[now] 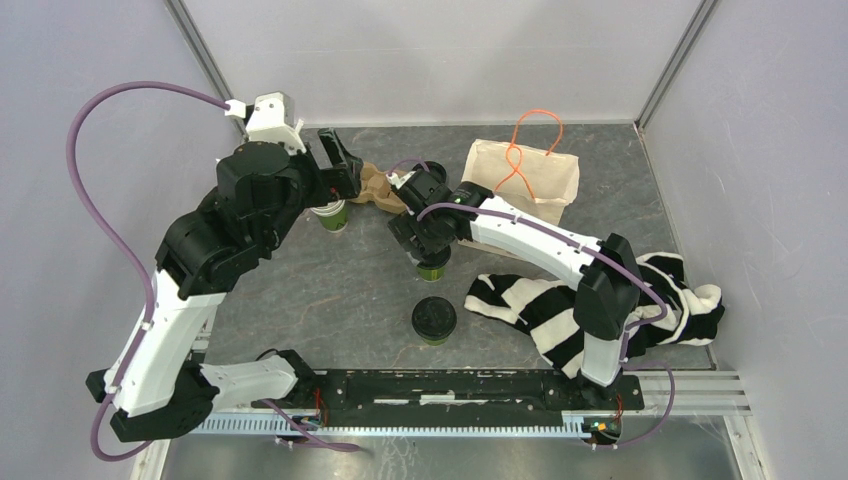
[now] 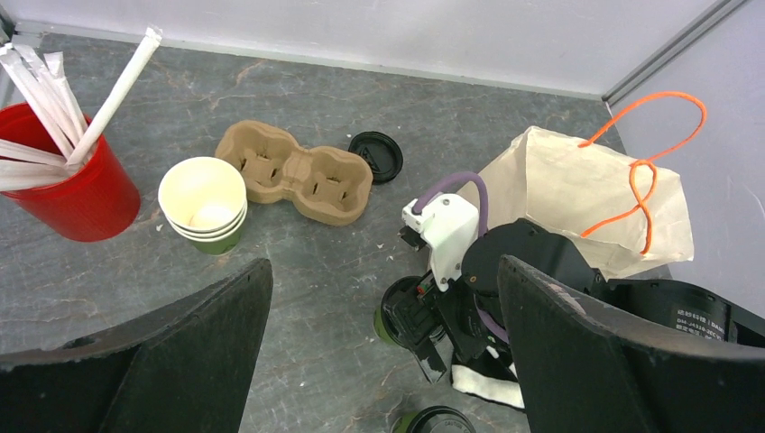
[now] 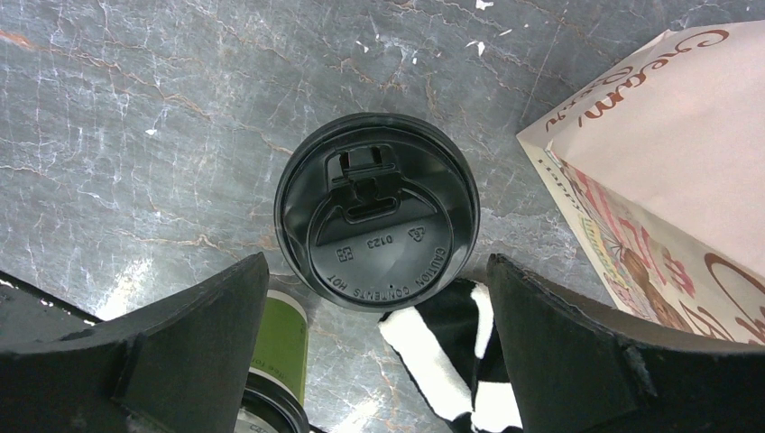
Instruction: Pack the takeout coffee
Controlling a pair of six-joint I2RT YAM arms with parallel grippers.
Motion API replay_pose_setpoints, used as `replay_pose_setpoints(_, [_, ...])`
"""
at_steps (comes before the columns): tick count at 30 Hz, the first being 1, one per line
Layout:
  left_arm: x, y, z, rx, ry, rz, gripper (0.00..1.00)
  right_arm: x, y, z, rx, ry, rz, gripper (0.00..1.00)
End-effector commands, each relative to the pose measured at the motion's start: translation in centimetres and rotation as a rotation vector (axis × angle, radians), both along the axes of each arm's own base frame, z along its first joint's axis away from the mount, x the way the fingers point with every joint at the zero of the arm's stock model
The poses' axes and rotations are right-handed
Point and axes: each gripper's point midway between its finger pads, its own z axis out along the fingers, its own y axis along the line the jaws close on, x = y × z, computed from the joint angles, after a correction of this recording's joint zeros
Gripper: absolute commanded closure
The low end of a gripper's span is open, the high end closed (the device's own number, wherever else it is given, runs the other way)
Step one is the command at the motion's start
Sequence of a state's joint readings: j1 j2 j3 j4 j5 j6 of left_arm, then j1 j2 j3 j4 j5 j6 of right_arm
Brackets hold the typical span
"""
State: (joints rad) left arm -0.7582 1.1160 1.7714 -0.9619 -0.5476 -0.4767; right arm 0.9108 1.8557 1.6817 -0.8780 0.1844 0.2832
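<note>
The right claw (image 3: 376, 271) hangs released above a small green paper cup with round black plastic lid (image 3: 377, 221); the left claw (image 2: 383, 266), also released, hovers over the grey table (image 2: 361, 99).

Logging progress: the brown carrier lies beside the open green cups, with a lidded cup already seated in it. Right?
Not quite. The carrier lies beside the open green cups, but both its wells are empty; the left wrist view shows it.
</note>
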Motion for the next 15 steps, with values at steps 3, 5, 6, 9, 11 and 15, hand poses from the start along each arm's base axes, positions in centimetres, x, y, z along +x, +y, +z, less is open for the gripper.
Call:
replay_pose_setpoints(3, [0.69,-0.45,0.81,0.028,-0.039,-0.020,0.00,1.31,0.87,0.50,0.039,-0.027,-0.008,0.06])
replay_pose_setpoints(5, [0.80,-0.53,0.81,0.036,-0.040,-0.022,0.00,1.35,1.03,0.42,0.040,-0.025,-0.008,0.07])
replay_pose_setpoints(6, [0.86,-0.56,0.81,0.039,-0.040,-0.022,0.00,1.38,1.06,0.40,0.039,-0.026,-0.007,0.07])
replay_pose_setpoints(9, [1.02,-0.68,0.76,0.048,-0.039,-0.024,0.00,1.37,1.19,0.21,0.039,-0.018,-0.003,0.09])
replay_pose_setpoints(11, [1.13,-0.82,0.73,0.051,-0.039,-0.027,0.00,1.33,1.26,0.13,0.042,-0.016,-0.002,0.10])
replay_pose_setpoints(15, [1.30,-1.03,0.86,0.053,-0.044,-0.033,0.00,1.25,1.53,-0.20,0.046,-0.008,0.006,0.11])
